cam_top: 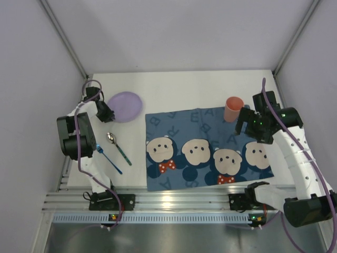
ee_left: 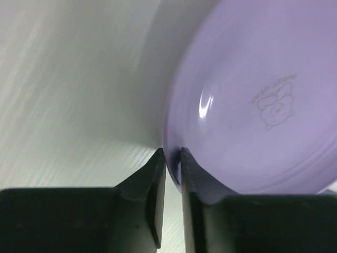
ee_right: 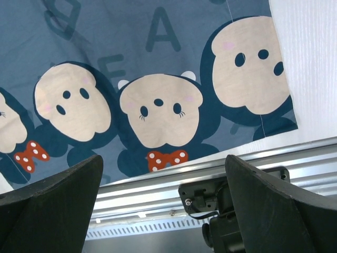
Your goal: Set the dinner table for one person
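Lilac plate (cam_top: 126,106) sits at the far left of the white dinner table (cam_top: 189,87), just beside the mouse-print placemat (cam_top: 205,147). I see my left gripper (ee_left: 172,154) pinching its rim. My right gripper (ee_right: 163,163) hangs spread wide over the placemat's right end, near the orange cup (cam_top: 233,108).

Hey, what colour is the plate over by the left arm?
Pale lilac plate, with a faint cartoon outline; clearest in the left wrist view.
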Robot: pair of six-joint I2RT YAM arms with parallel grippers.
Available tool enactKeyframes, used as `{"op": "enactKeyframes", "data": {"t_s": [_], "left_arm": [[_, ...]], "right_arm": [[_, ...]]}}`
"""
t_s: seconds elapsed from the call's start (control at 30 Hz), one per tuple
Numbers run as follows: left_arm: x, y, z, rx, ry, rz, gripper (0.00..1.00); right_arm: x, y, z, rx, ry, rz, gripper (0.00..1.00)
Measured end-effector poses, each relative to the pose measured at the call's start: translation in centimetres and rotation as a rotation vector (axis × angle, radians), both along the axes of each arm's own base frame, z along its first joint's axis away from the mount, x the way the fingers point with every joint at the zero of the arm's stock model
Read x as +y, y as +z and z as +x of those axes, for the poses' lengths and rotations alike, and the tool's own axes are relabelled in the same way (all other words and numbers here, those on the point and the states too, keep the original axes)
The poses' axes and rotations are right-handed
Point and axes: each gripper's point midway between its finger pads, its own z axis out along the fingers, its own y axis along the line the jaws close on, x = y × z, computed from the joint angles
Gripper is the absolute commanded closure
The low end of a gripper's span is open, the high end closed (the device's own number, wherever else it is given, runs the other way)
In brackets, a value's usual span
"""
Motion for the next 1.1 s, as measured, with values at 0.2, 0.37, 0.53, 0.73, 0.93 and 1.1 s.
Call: {"op": "enactKeyframes", "data": {"t_s": [0.2, 0.37, 0.53, 0.73, 0.93, 1.1], "left_arm": [[-0.6, 1.3, 2.1, -0.071, -0.019, -0.049, 1.0], [-2.0, 3.5, 2.3, -0.115, -0.057, -0.083, 1.0], [-7.9, 10.1, 3.2, -0.255, -0.216, -0.069, 1.0], [-24.3, 14.4, -1.4, -0.353, -0.611, -0.147, 1.0], [-32.4, 9.9, -8.9, -0.193, -0.838, -0.215, 1.0], [-35.6, 6.4, -11.6, -0.098, -0.921, -0.217, 1.0]], "right_arm": [[-0.1, -0.4, 0.4, 0.025, -0.003, -0.014, 0.0], [0.2, 0.8, 2.1, 0.001, -0.002, -0.015, 0.0], [0.5, 1.6, 3.6, -0.032, 0.0, -0.007, 0.0], [0.8, 1.1, 4.2, -0.019, 0.008, -0.002, 0.0], [0.8, 0.0, 3.6, -0.009, 0.011, 0.002, 0.0], [0.6, -1.3, 2.0, 0.02, 0.013, 0.004, 0.0]]}}
